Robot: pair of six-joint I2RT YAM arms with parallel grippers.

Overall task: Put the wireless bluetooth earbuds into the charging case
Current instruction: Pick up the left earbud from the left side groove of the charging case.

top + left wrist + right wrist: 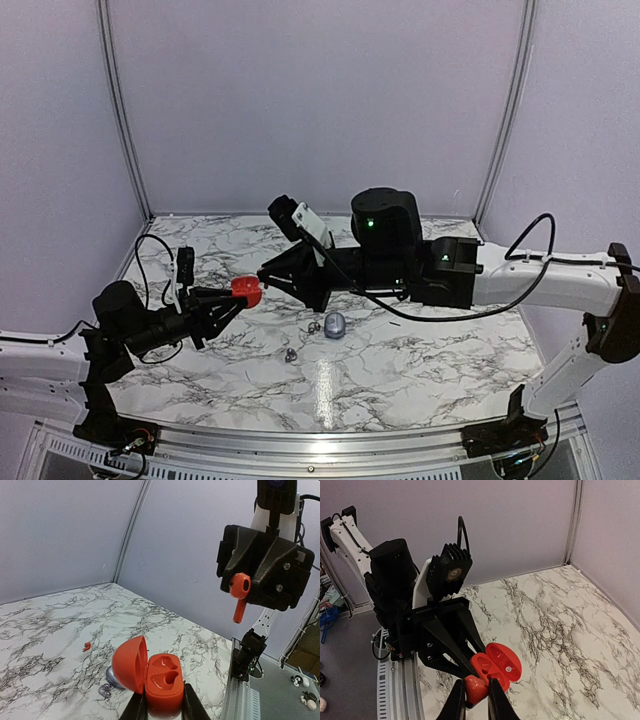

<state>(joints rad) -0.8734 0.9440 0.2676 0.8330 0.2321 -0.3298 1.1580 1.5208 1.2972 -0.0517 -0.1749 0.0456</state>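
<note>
While pinched, red earbud (240,597) hangs stem-down — near-vertical.

Top external: looks down and forward from high behind both arm bases, far enough off to hold the marble table (420,370) and both arms. Left wrist: rides just behind the left pincer (164,702), looks out along its fingers, very near the red case (162,682) between them, and meets the right pincer (239,589) ahead and above. Right wrist: rides just behind the right pincer, looks down past its tips onto the same case just beyond. Shares with both other views the two pincer tips and that case.
</note>
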